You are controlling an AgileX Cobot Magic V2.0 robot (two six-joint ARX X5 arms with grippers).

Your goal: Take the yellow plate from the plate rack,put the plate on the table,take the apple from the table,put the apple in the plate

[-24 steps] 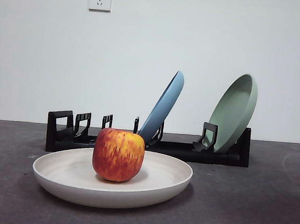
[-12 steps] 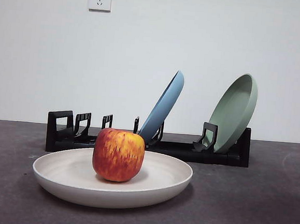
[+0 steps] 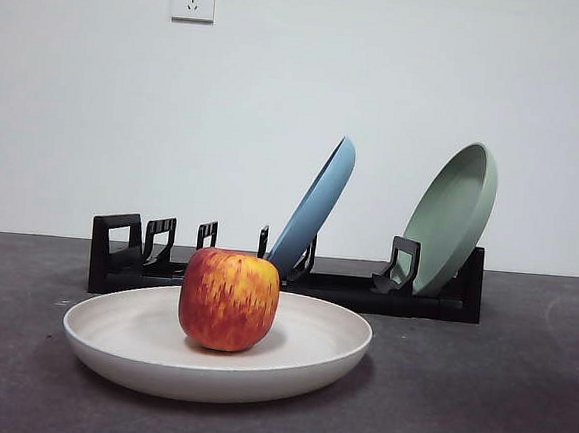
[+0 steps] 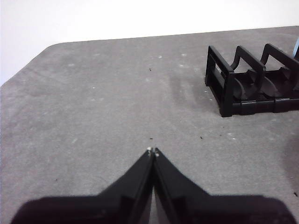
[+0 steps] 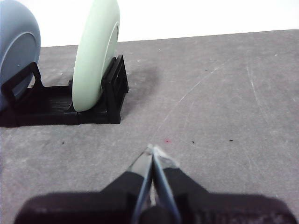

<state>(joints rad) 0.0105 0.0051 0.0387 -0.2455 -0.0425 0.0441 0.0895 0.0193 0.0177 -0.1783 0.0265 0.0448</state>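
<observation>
The yellow plate [image 3: 139, 340], cream with a raised rim, lies flat on the dark grey table [image 3: 476, 392] in the front view. The red and yellow apple [image 3: 229, 299] stands in the plate, near its middle. The black plate rack [image 3: 344, 291] stands behind them; its empty end shows in the left wrist view [image 4: 252, 86] and its other end in the right wrist view [image 5: 112, 93]. My left gripper [image 4: 153, 151] is shut and empty over bare table beside the rack's empty end. My right gripper [image 5: 153, 150] is shut and empty over bare table near the rack's other end. Neither arm shows in the front view.
A blue plate [image 3: 315, 207] and a pale green plate [image 3: 455, 215] lean in the rack; both show in the right wrist view, blue [image 5: 16, 51] and green [image 5: 96, 56]. The table's rounded corner [image 4: 28, 60] shows in the left wrist view.
</observation>
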